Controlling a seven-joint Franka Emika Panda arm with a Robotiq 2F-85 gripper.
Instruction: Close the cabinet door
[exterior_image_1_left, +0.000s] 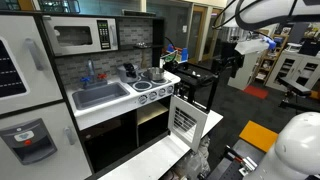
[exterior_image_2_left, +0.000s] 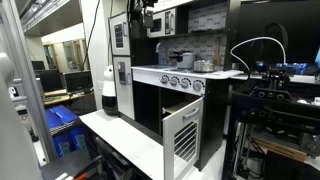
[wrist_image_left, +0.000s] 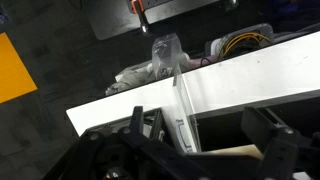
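The cabinet door is a small white oven-style door with a barred window. It stands swung open at the front of the play kitchen, and also shows in an exterior view. In the wrist view I look down on its top edge, with the dark oven opening to its right. My gripper hangs high above and apart from the door. It is near the top of an exterior view. Its two dark fingers are spread wide, open and empty, with the door's edge between them far below.
The play kitchen has a silver microwave, a sink and a stove with pots. It stands on a white platform. On the floor lie a crumpled plastic bag, a cable bin and an orange mat.
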